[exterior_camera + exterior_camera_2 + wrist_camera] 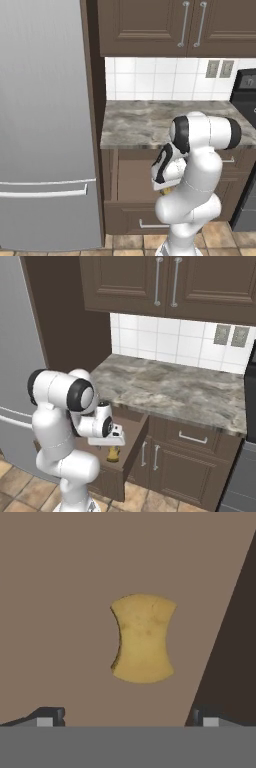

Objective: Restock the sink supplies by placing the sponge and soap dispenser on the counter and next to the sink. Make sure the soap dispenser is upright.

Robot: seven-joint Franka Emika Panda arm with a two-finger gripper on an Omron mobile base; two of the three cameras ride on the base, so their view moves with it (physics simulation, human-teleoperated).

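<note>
Pincer [125, 719] spread wide, holds nothing, poised above sponge [143, 638] inside open drawer [131, 442] below countertop [170, 388].

Sponge lies flat on drawer floor, apart from both fingertips [50, 716], roughly centred between them.

Risks, as judged:
- Sponge waisted, soft; shallow closure likely squeezes edges only, then slips on lift.
- Descent too deep: fingertips jam on drawer floor.
- Dark drawer wall [235, 652] near one fingertip; sideways drift could hit it.
- Lifting out: arm or sponge may catch countertop edge overhanging drawer.
- Soap dispenser, sink not visible here.
</note>
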